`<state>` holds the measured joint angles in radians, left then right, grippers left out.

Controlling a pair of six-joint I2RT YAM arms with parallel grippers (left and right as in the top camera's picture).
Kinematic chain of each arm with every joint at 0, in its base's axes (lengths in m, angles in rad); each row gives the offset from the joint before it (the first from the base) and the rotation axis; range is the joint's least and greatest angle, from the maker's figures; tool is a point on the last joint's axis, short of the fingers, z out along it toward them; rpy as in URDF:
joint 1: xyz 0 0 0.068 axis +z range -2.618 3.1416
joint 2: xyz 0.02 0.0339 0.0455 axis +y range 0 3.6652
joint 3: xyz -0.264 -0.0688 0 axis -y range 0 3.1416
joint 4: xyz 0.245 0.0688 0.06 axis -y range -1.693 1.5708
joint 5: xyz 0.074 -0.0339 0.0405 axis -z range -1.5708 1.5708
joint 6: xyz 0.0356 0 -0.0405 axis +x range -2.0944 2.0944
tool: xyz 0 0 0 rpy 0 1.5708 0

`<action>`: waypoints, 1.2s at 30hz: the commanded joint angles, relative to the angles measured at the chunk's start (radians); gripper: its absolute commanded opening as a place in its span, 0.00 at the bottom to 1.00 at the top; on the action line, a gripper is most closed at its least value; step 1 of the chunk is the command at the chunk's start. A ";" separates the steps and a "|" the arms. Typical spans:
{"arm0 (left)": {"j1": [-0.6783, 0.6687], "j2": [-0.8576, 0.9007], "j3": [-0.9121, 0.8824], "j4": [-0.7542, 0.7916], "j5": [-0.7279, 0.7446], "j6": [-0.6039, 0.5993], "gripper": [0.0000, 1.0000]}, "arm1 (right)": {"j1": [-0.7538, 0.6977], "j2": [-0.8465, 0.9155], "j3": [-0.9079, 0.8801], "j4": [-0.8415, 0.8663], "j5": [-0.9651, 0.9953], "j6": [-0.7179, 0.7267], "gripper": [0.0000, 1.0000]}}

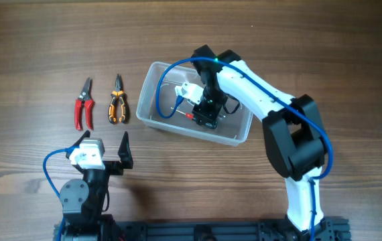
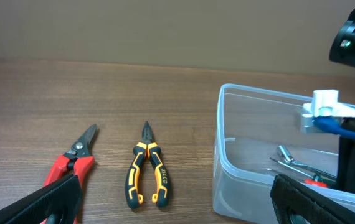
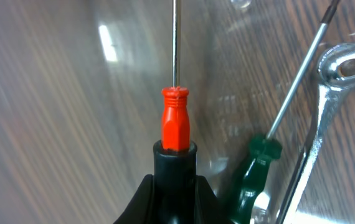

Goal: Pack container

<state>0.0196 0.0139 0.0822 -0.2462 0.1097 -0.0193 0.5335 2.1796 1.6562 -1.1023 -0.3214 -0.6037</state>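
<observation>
The clear plastic container [image 1: 152, 73] stands near the table's middle; it also shows in the left wrist view [image 2: 240, 186]. My right gripper [image 1: 204, 119] reaches down into it and is shut on a red and black screwdriver [image 3: 175, 121]. A green screwdriver [image 3: 255, 168] and a chrome tool [image 3: 339, 68] lie on the container floor beside it. Orange and black pliers [image 1: 116, 100] [image 2: 145, 173] and red snips [image 1: 84, 104] [image 2: 71, 165] lie on the table left of the container. My left gripper [image 1: 104, 144] is open and empty, near the front.
The wooden table [image 1: 37, 40] extends around everything. The right arm's blue cable [image 1: 167, 80] loops over the container's left part. The arm bases stand at the front edge.
</observation>
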 commanded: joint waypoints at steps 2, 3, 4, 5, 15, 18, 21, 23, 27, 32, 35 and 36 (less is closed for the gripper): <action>0.001 -0.007 -0.006 0.003 0.002 0.016 1.00 | 0.000 0.010 0.001 0.032 -0.018 0.036 0.28; 0.001 -0.007 -0.006 0.003 0.002 0.016 1.00 | 0.000 0.010 0.001 0.030 -0.017 0.037 0.31; 0.001 -0.007 -0.006 0.003 0.002 0.016 1.00 | 0.000 0.008 0.002 0.023 -0.017 0.041 0.36; 0.001 -0.007 -0.006 0.003 0.002 0.016 1.00 | 0.000 0.008 0.004 0.017 -0.017 0.052 0.40; 0.001 -0.007 -0.006 0.003 0.002 0.016 1.00 | 0.000 -0.093 0.208 -0.048 -0.079 0.108 0.49; 0.001 -0.007 -0.006 0.003 0.002 0.016 1.00 | -0.010 -0.176 0.344 -0.029 0.002 0.219 0.56; 0.001 -0.007 -0.006 0.003 0.002 0.016 1.00 | -0.041 -0.259 0.402 0.039 0.321 0.381 0.99; 0.001 -0.007 -0.006 0.003 0.002 0.016 1.00 | -0.084 -0.298 0.402 0.065 0.465 0.411 1.00; 0.001 -0.007 -0.006 0.003 0.002 0.016 1.00 | -0.226 -0.319 0.401 0.089 0.509 0.458 1.00; 0.001 -0.007 -0.006 0.003 0.002 0.016 1.00 | -0.425 -0.309 0.397 0.080 0.496 0.566 1.00; 0.001 -0.007 -0.006 0.003 0.001 0.016 1.00 | -0.525 -0.304 0.397 0.063 0.408 0.581 1.00; 0.001 -0.007 -0.006 0.004 0.001 0.016 1.00 | -0.562 -0.304 0.397 0.049 0.367 0.581 1.00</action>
<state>0.0196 0.0139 0.0822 -0.2462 0.1097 -0.0193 0.0387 1.8515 2.0521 -1.0348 0.1284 -0.0727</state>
